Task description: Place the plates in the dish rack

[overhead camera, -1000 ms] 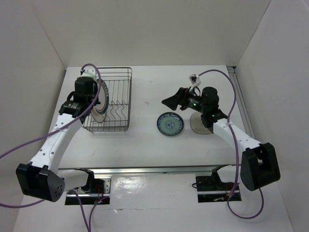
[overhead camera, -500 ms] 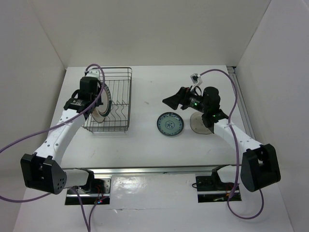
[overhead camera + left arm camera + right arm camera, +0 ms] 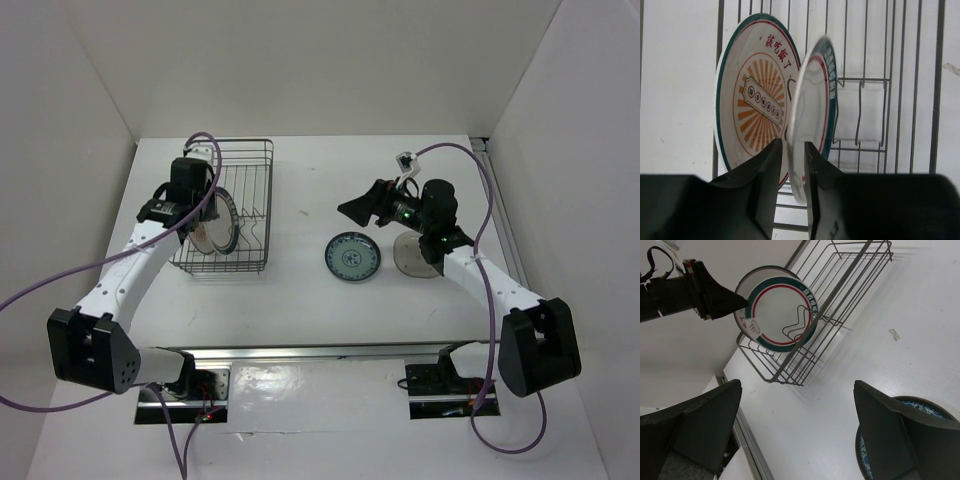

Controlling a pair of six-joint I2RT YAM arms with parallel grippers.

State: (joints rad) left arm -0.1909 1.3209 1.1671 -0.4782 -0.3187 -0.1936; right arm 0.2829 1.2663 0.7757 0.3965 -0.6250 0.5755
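My left gripper (image 3: 203, 207) is opening at the rim of a white plate with a green and red rim (image 3: 812, 100), standing upright on edge inside the dish rack (image 3: 240, 141). Just left of it, a white plate with an orange centre pattern (image 3: 755, 100) stands in the rack (image 3: 887, 75). Both plates (image 3: 777, 305) and the rack (image 3: 840, 290) show in the right wrist view. My right gripper (image 3: 355, 210) is open and empty above the table. The blue-green plate (image 3: 352, 257) lies flat below it. The translucent grey-beige plate (image 3: 412, 255) lies partly under the right arm.
The rack stands at the table's back left, close to the left wall. White walls enclose the table on three sides. A metal rail (image 3: 300, 350) runs along the near edge. Purple cables hang from both arms.
My left gripper has moved right and further over the rack, lowering the plate a little in the rack. The right arm has not moved.
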